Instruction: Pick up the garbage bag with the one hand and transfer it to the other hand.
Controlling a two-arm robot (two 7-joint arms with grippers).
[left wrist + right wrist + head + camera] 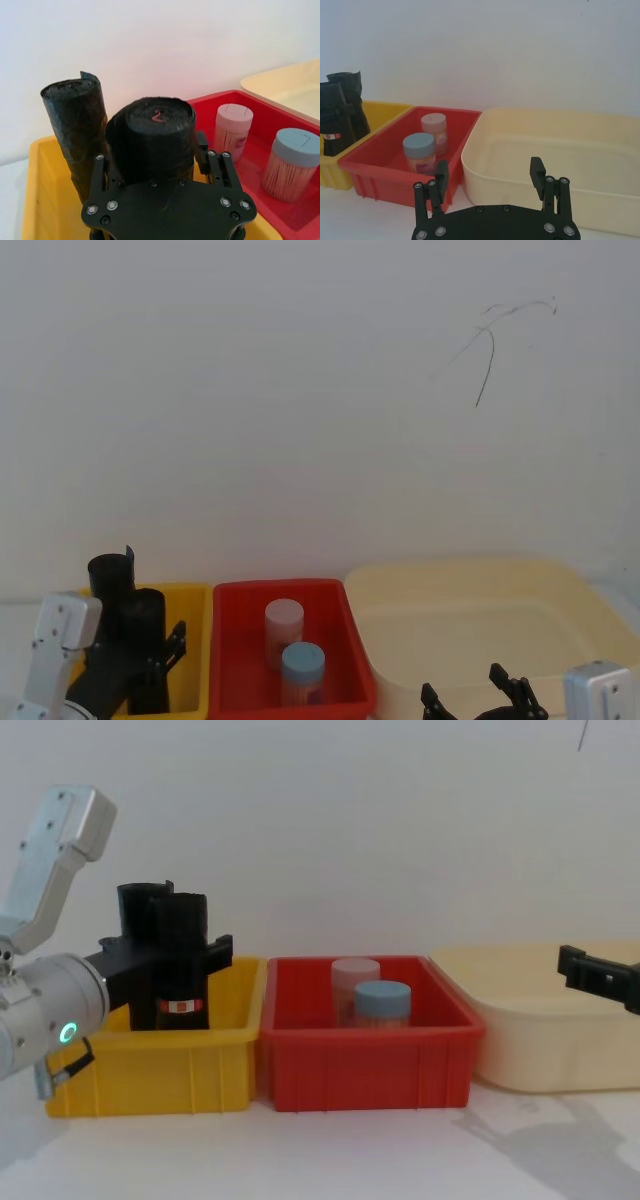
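The garbage bag (180, 980), a black roll with a red-and-white band, stands upright in the yellow bin (160, 1070). My left gripper (165, 955), on the wrist with the green ring, is shut on it, a finger pressed on each side. In the left wrist view the garbage bag (157, 125) shows end-on between the left gripper's fingers (100, 167). From the head, the garbage bag (145, 620) stands at the lower left. My right gripper (489, 172) stands open with nothing in it, in front of the cream tub (555, 150), and shows as the right gripper (468, 692) low in the head view.
A plain black roll (75, 120) stands just behind the banded one in the same bin. The red bin (365, 1065) in the middle holds two capped jars (380, 1002). The cream tub (540, 1040) sits at the right, and a white wall rises behind.
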